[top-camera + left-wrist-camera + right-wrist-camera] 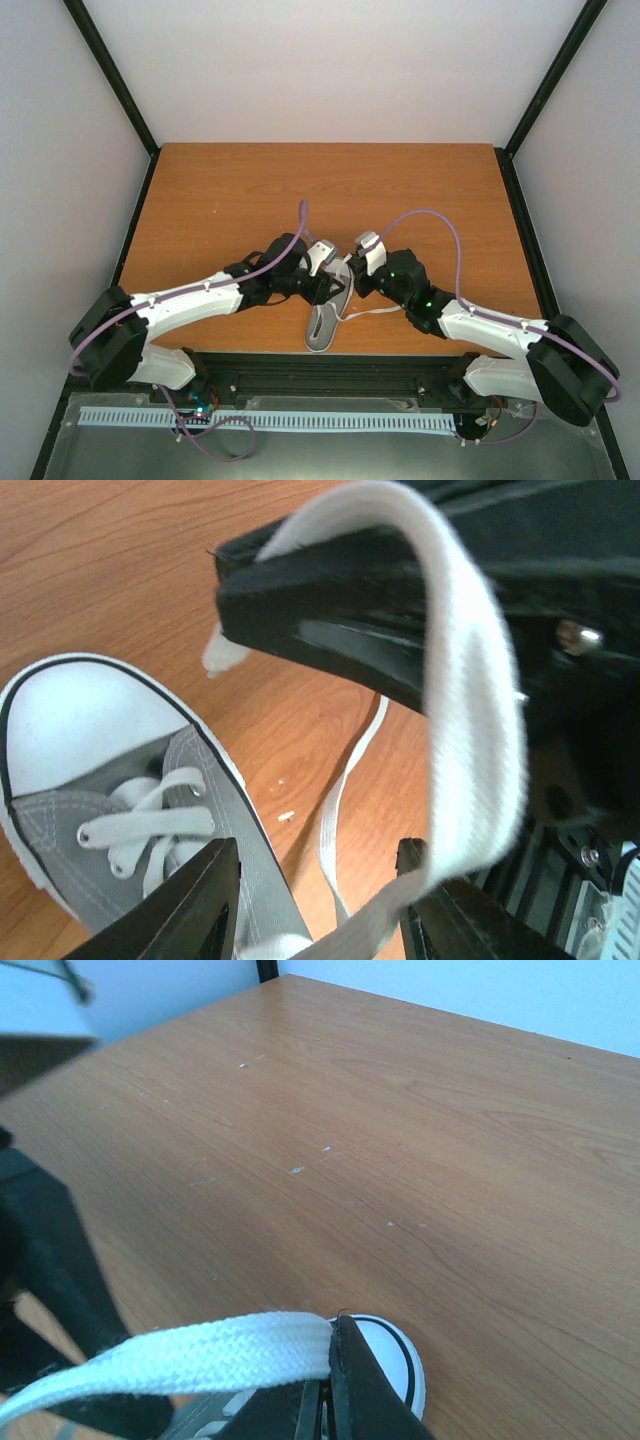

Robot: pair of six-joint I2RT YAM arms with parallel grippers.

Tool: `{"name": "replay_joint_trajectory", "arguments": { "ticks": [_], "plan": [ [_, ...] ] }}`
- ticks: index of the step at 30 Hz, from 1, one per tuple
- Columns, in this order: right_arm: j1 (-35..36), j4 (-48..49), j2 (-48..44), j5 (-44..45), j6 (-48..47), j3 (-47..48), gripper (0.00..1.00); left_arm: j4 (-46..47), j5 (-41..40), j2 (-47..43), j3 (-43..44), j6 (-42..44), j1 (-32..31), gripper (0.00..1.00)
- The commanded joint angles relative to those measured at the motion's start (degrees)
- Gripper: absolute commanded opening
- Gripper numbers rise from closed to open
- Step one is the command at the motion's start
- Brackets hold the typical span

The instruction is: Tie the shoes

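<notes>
One grey sneaker (328, 312) on the wooden table (250, 190); we log the right gripper (325, 1385) clamping its white lace (200, 1355), the left gripper (315, 905) partly open above it.

- Left arm (190, 300): smooth white shell links joined by black joint housings, with a bulky, rounded black base motor (105, 345).
- Right arm (490, 325): the same white-and-black build; small green lights (430, 297) glow on its black forearm section.
- Purple cables (295, 230): thin and glossy, one along each arm.
- Left claw (328, 272): pale grey cap on top; its fingers (205, 905) are glossy black wedges.
- Right claw (355, 262): matching grey cap, angular black body with a silver screw head (578, 637).
</notes>
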Motion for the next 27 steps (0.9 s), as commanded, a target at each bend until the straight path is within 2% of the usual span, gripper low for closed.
{"name": "replay_joint_trajectory", "arguments": {
  "ticks": [1,11,14,17,22,25,27],
  "plan": [
    [0.3,-6.1,-3.0,1.2,0.0,1.7,0.03,3.9,-1.1,2.9,4.5,0.0,0.5,0.46],
    [0.2,-10.3,-6.3,2.7,0.1,2.4,0.03,8.3,3.2,5.9,7.1,-1.1,0.7,0.49],
    [0.2,-11.0,-6.1,3.5,0.4,3.0,0.03,8.9,4.8,5.6,6.7,-1.0,0.7,0.55],
    [0.2,-11.5,-5.7,3.8,0.6,3.7,0.03,9.2,4.8,4.8,5.9,-0.8,0.7,0.55],
    [0.3,-12.2,-4.9,4.8,1.1,4.4,0.03,9.5,3.5,3.3,5.3,-1.3,0.6,0.46],
    [0.2,-12.3,-4.6,4.7,1.2,4.5,0.03,10.0,3.3,3.0,5.2,-1.6,0.7,0.45],
    [0.2,-12.5,-4.5,4.8,1.3,4.7,0.03,10.3,3.6,3.1,5.3,-1.8,0.7,0.38]
  ]
}}
